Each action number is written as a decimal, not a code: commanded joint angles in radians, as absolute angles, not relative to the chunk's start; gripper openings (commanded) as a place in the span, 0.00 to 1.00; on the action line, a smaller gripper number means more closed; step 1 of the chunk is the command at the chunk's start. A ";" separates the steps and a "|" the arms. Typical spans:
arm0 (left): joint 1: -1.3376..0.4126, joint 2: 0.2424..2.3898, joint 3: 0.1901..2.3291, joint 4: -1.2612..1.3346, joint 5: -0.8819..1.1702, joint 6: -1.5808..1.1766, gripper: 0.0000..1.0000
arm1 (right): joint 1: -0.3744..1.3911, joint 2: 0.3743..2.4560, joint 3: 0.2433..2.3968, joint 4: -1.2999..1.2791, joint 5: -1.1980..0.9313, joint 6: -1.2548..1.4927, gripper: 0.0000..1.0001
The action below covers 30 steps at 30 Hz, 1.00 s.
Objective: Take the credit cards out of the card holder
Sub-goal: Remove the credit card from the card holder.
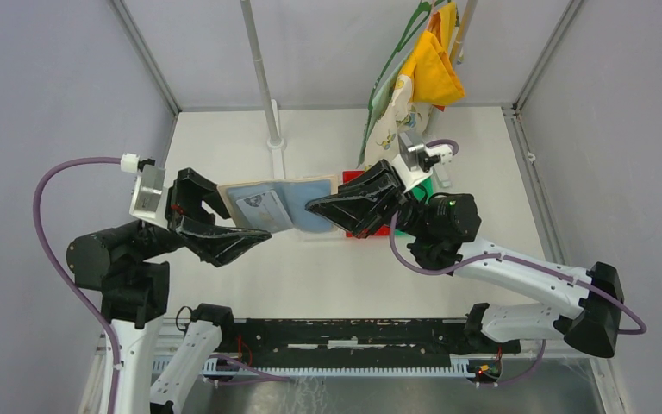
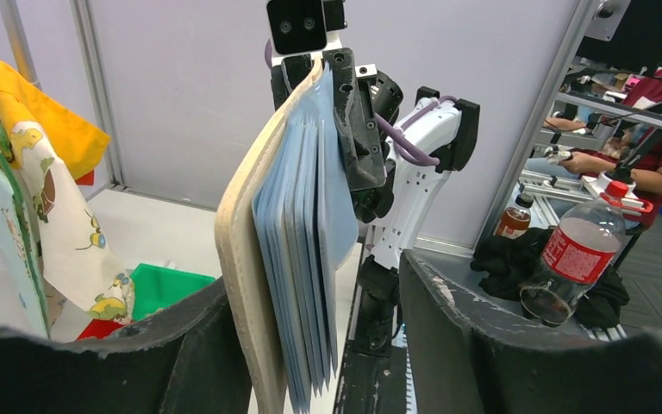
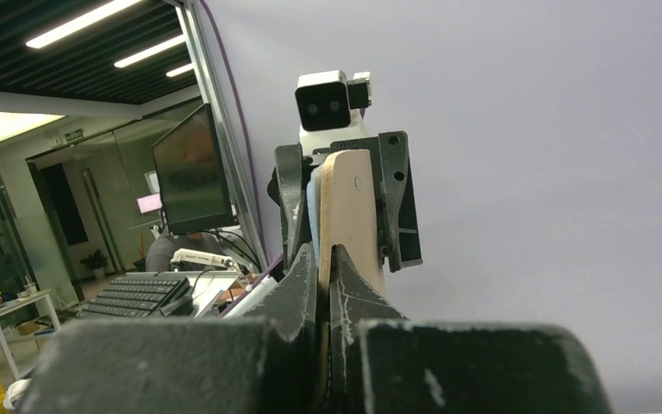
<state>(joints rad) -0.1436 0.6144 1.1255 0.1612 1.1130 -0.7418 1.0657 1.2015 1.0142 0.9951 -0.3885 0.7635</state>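
Card holder (image 1: 297, 191) spans left-right, right tool (image 1: 317, 208) clenched on it, left tool (image 1: 243, 222) spread around its other end

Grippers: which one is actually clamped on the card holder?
The right gripper: its jaws are shut on the tan edge of the card holder. The left gripper only straddles the opposite edge, jaws apart.

Tan card holder (image 1: 308, 193) with pale blue-grey panels; yellow patterned cloths (image 1: 436, 67)
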 commanded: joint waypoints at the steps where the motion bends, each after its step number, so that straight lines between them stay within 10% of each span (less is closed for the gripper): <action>1: -0.149 0.617 1.109 0.224 1.141 -0.821 0.62 | 1.085 1.213 1.076 1.117 -0.342 0.782 0.00; 30: -0.156 0.707 1.220 0.069 1.161 -0.769 0.29 | 1.112 1.123 0.923 1.058 -0.202 0.744 0.01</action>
